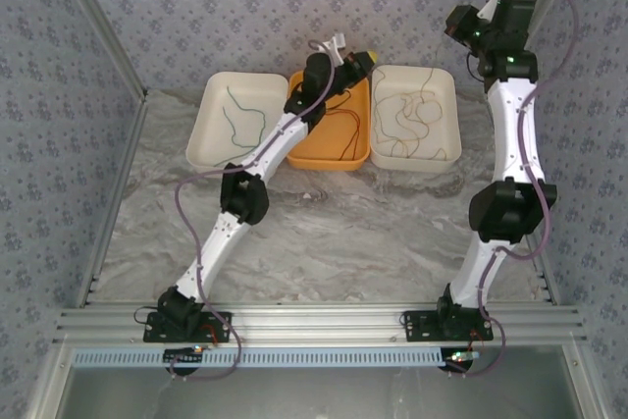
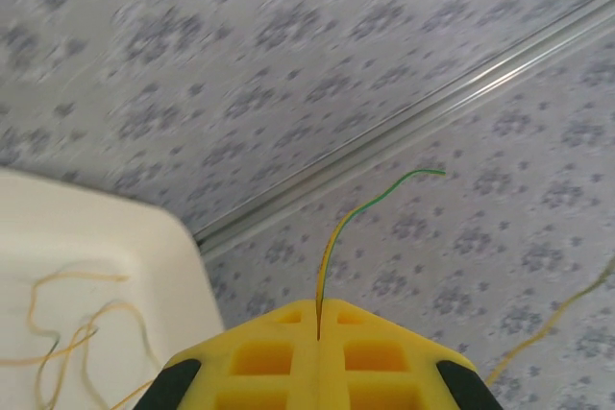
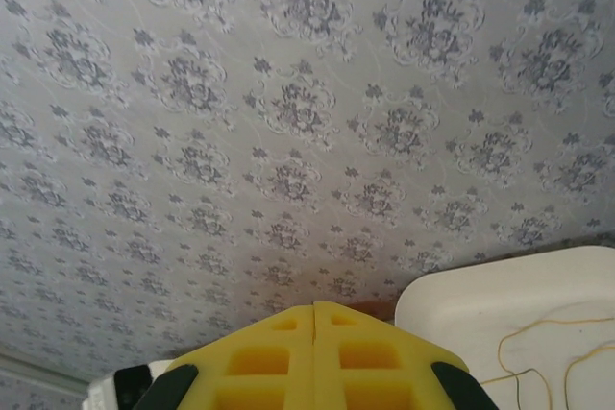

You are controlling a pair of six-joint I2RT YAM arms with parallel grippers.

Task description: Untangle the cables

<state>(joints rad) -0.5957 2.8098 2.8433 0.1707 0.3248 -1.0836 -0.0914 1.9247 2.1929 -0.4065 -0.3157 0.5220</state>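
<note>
Left tool [image 2: 318, 319] clamped on thin green-yellow cable [image 2: 360, 208], lower centre of wrist view. Right tool [image 3: 315, 319] closed on thin yellow-tan cable. Top view, upper middle: curly green cable [image 1: 234, 117] in left white tray [image 1: 201, 136], tan cables [image 1: 392, 120] in right white tray [image 1: 457, 120].

- The left gripper [image 2: 318, 325] pressed together, pinching a green-yellow wire [image 2: 368, 205] that rises from the seam
- A white tray [image 2: 144, 247] at left, tan wires [image 2: 85, 331] inside

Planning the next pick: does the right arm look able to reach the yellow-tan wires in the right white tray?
Probably yes: nothing covers the thin yellow-tan wires; the right arm stands beside them, jaws shut.
</note>
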